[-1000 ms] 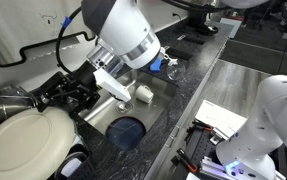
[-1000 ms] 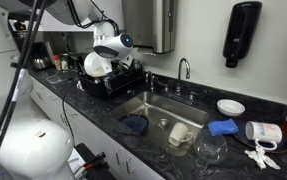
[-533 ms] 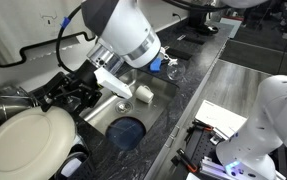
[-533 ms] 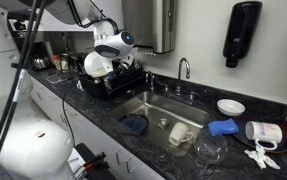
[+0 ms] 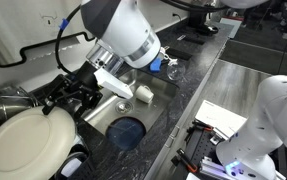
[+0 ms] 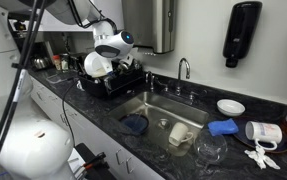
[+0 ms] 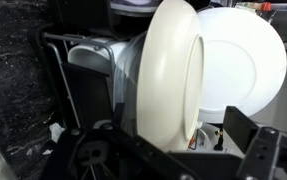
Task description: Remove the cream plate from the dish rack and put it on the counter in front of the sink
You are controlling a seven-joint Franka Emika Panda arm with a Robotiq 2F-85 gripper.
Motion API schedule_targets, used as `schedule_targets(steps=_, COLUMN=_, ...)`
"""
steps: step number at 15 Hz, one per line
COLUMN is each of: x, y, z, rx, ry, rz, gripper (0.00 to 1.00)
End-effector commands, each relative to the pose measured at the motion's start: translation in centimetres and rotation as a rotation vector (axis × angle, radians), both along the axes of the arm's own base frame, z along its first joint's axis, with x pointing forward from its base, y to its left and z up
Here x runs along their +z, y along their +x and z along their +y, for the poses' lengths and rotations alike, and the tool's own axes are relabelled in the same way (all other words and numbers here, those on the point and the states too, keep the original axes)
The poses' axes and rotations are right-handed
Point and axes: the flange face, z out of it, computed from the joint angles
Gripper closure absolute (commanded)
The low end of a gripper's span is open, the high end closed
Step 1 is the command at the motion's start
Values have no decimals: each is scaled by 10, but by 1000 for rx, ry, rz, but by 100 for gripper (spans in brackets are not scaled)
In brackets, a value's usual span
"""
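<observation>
The cream plate (image 7: pixel 168 70) stands on edge in the dark wire dish rack (image 7: pixel 63 70), with a whiter dish (image 7: pixel 245 55) just behind it. My gripper (image 7: pixel 178 125) is open, and its two dark fingers straddle the plate's upper rim without clearly touching it. In both exterior views the plate (image 5: pixel 28 140) (image 6: pixel 96 64) sits in the dish rack (image 5: pixel 53 95) (image 6: pixel 108 82), with the gripper (image 5: pixel 73 98) (image 6: pixel 113 60) at the rack. The sink (image 5: pixel 133 112) (image 6: pixel 158 108) lies beside the rack. The dark speckled counter (image 5: pixel 188 100) (image 6: pixel 93 115) runs along its front.
A round dark-blue item (image 5: pixel 126 131) and a small white cup (image 5: pixel 142 94) lie in the sink. A curved faucet (image 6: pixel 184 68) stands behind it. A white bowl (image 6: pixel 230 106), a blue item (image 6: pixel 221 127) and a glass (image 6: pixel 209 148) are on the far counter.
</observation>
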Motion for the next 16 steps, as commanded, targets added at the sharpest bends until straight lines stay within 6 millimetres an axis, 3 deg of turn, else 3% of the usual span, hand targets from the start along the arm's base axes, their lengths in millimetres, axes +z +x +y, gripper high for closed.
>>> schedule_targets(steps=1, x=1, y=5, z=4, rx=25, ry=51, rz=11, gripper=0)
schedule_targets(steps=11, x=-10, y=9, z=15, rx=34, ry=149, rz=36, gripper=0)
schedule_targets(steps=12, x=-11, y=9, z=16, rx=36, ry=157, rz=36, gripper=17)
schedule_targets(steps=13, x=-13, y=10, z=16, rx=39, ry=161, rz=35, gripper=28)
schedule_targets(steps=16, x=-15, y=10, z=17, rx=39, ry=168, rz=38, gripper=49)
